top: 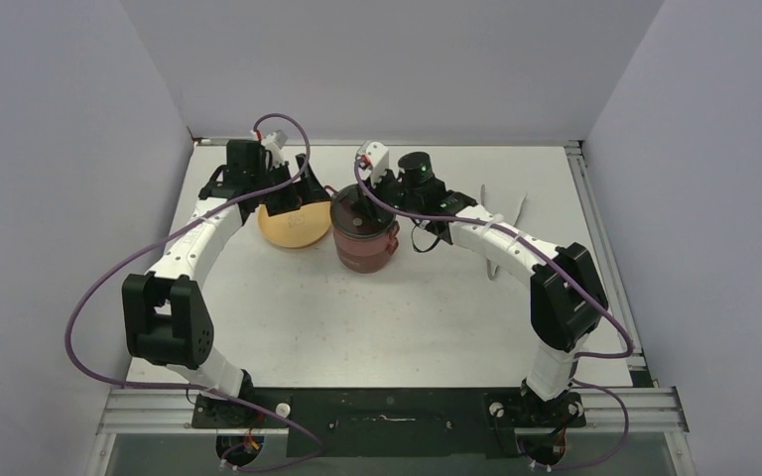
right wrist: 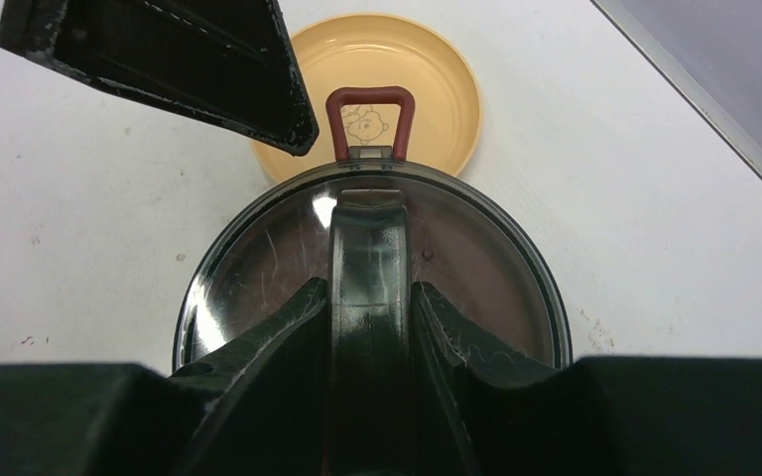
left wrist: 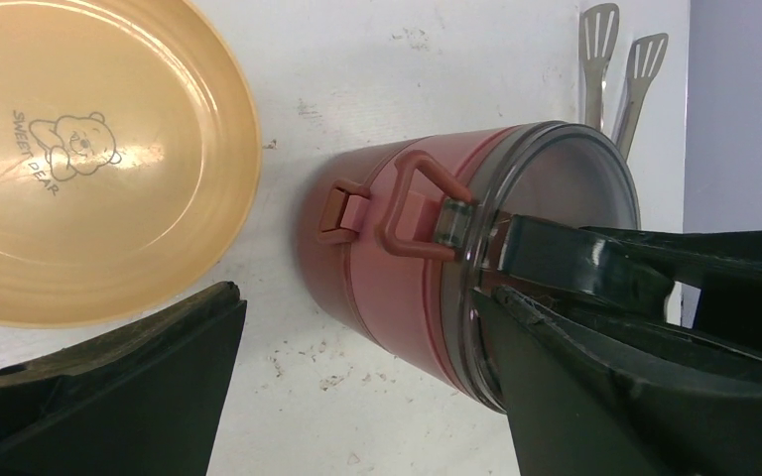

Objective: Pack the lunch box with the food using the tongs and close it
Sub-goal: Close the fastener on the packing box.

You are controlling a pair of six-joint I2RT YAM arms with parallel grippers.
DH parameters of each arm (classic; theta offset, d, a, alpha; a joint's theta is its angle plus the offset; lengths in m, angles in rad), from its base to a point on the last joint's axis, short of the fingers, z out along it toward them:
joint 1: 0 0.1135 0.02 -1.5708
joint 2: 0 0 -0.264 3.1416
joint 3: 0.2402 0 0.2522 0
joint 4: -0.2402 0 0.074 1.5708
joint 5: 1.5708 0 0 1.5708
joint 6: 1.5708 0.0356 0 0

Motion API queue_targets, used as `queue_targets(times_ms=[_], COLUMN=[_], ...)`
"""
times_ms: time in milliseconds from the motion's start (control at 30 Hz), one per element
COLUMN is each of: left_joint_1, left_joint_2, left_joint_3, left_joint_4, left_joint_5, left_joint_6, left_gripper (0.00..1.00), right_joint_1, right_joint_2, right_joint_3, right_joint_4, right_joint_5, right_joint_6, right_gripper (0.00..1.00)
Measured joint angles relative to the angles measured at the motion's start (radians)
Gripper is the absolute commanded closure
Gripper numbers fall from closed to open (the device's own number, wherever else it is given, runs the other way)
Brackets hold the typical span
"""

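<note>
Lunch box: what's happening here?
The lunch box stands stacked on the table with its grey top lid on. The right tool reaches down from above, fingers pressed against both sides of the lid handle. The left tool hangs open beside the box, over the yellow plate, holding nothing. The plate is empty, and the tongs lie on the table, untouched.

The lunch box (top: 365, 243) stands stacked in the middle of the surface (top: 377, 327), its lid (right wrist: 258, 268) on top. The plate (top: 293, 230) lies just left of it, slightly farther back. The tongs (left wrist: 597, 35) lie right of the box, well apart. The left pincer (top: 286, 206) hangs above the gap between plate and box. The right pincer (right wrist: 369, 293) sits on the lid, one finger on either side of its handle.
</note>
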Motion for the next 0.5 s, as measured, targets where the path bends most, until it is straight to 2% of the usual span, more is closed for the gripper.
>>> queue_targets(times_ms=[233,500], left_joint_1=[0.008,0.03], left_joint_2=[0.017,0.034], left_joint_3=[0.0,0.006], left_joint_4=[-0.006,0.019], left_joint_5=[-0.003,-0.005], left_joint_6=[0.002,-0.014], left_gripper=[0.09,0.15], right_joint_1=[0.005,0.013], right_joint_2=[0.024,0.055], right_joint_3=[0.051,0.12], right_joint_4=[-0.064,-0.146], right_joint_5=[-0.004,-0.008], right_joint_6=[-0.032,-0.084], right_gripper=[0.84,0.85])
